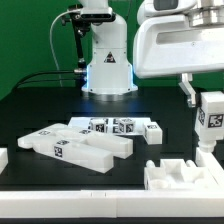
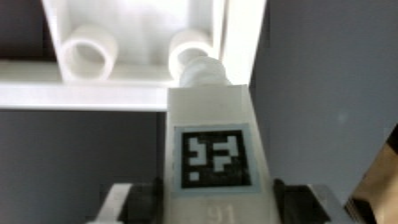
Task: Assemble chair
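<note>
The end effector (image 2: 210,205) holds a white plastic bar (image 1: 210,118) with a black-and-white square tag by its upper end, jaws closed against its two sides. The bar's long axis runs straight down from the end effector toward a white notched plastic block (image 1: 184,176) on the black counter (image 1: 60,192), at the exterior view's right. In the wrist view the bar's far tip is still above one of two round sockets (image 2: 196,58) on that block; it is not yet seated. The coming move looks like a push along that axis. Other white tagged chair pieces (image 1: 75,145) lie well apart, toward the exterior view's left.
</note>
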Tool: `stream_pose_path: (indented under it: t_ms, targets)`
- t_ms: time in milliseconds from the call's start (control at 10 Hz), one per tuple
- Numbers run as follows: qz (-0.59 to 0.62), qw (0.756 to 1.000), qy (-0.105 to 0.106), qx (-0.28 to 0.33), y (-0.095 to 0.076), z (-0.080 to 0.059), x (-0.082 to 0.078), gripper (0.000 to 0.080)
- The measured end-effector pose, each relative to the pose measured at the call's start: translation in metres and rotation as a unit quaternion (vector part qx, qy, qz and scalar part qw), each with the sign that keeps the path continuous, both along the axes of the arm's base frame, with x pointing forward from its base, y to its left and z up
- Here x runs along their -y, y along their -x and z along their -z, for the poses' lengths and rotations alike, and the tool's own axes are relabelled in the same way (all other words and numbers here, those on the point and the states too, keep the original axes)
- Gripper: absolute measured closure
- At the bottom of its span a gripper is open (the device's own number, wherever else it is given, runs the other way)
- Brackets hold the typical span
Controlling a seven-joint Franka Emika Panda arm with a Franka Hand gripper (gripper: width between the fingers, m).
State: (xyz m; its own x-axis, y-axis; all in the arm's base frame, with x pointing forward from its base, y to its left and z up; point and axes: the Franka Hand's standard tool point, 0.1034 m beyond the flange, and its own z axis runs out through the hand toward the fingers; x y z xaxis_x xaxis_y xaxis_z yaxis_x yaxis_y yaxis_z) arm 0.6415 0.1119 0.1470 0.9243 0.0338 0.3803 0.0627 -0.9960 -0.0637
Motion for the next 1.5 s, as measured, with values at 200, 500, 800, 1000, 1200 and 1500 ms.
stream_pose_path:
  t_ms: [200, 500, 800, 1000, 1200, 1500]
  targets:
    - [0.0, 0.997, -0.005, 0.074, 0.006, 0.003, -0.002, 0.0511]
    - [-0.018, 0.997, 0.01, 0.079, 0.005, 0.017, 0.006, 0.0511]
    - [-0.078, 0.993, 0.046, 0.072, -0.009, 0.035, 0.007, 0.0511]
    - [-0.075, 0.994, 0.044, 0.072, -0.009, 0.036, 0.006, 0.0511]
    - [-0.073, 0.994, 0.044, 0.064, -0.008, 0.039, 0.008, 0.0511]
    - [-0.074, 0.995, 0.039, 0.057, -0.005, 0.041, 0.001, 0.0511]
